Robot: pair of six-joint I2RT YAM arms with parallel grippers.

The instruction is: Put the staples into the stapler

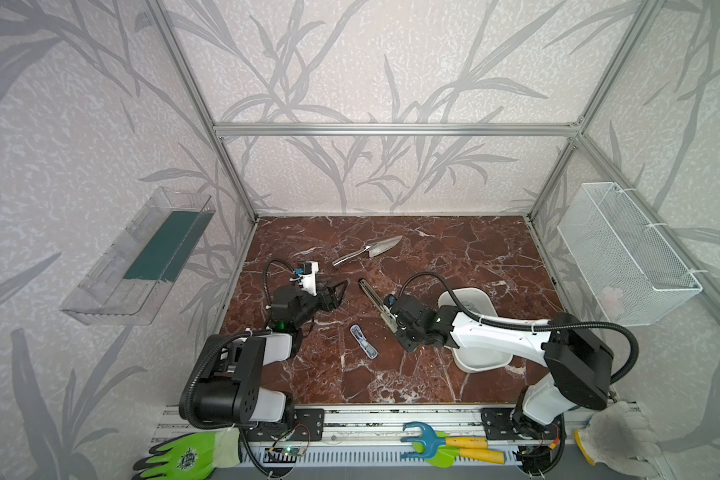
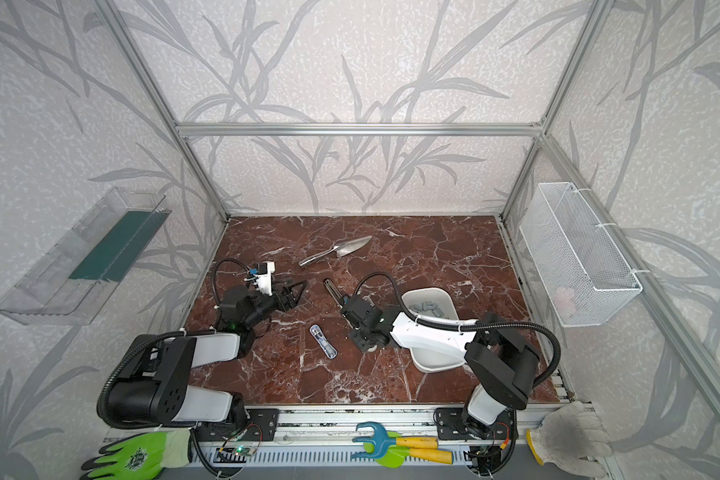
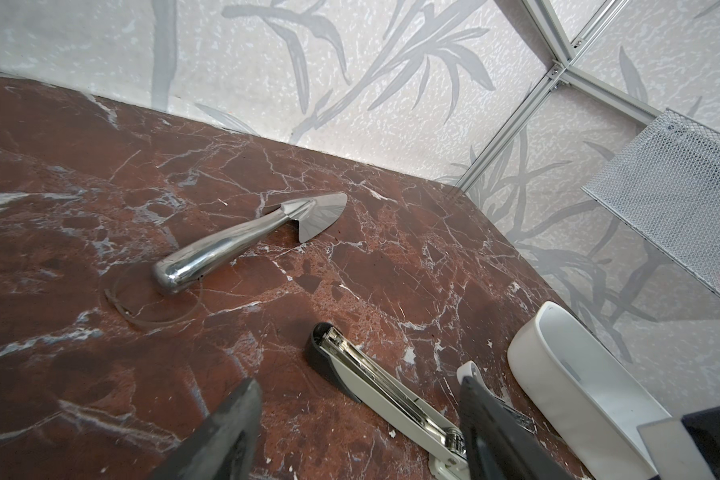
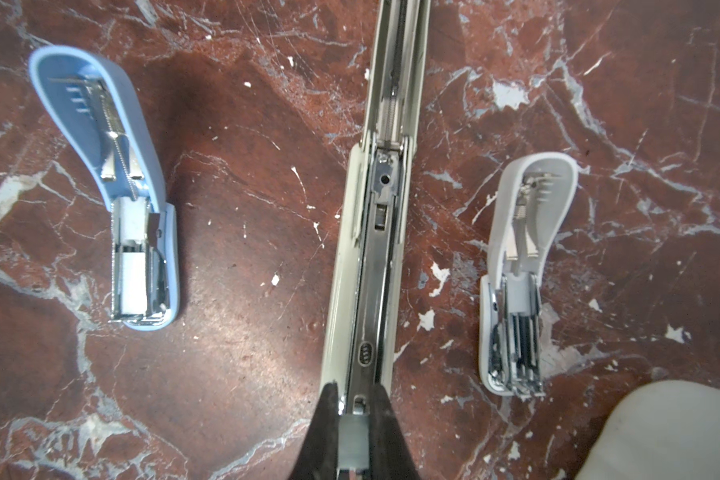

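Observation:
The stapler (image 4: 375, 249) is a long cream one lying opened flat on the marble, its metal channel facing up; it also shows in both top views (image 1: 368, 293) (image 2: 332, 289) and in the left wrist view (image 3: 375, 382). My right gripper (image 4: 353, 392) hangs over the stapler's near end, shut on a small grey strip of staples (image 4: 353, 436). More staples (image 2: 427, 308) lie in the white tray (image 2: 433, 365), partly under the right arm. My left gripper (image 3: 360, 382) (image 1: 335, 291) stands open and empty just left of the stapler's far end.
A small blue stapler (image 4: 113, 166) (image 1: 363, 341) and a small white stapler (image 4: 524, 257) lie open on either side of the long one. A steel trowel (image 1: 371, 249) lies further back. A wire basket (image 1: 624, 257) hangs on the right wall, a clear bin (image 1: 138, 257) on the left.

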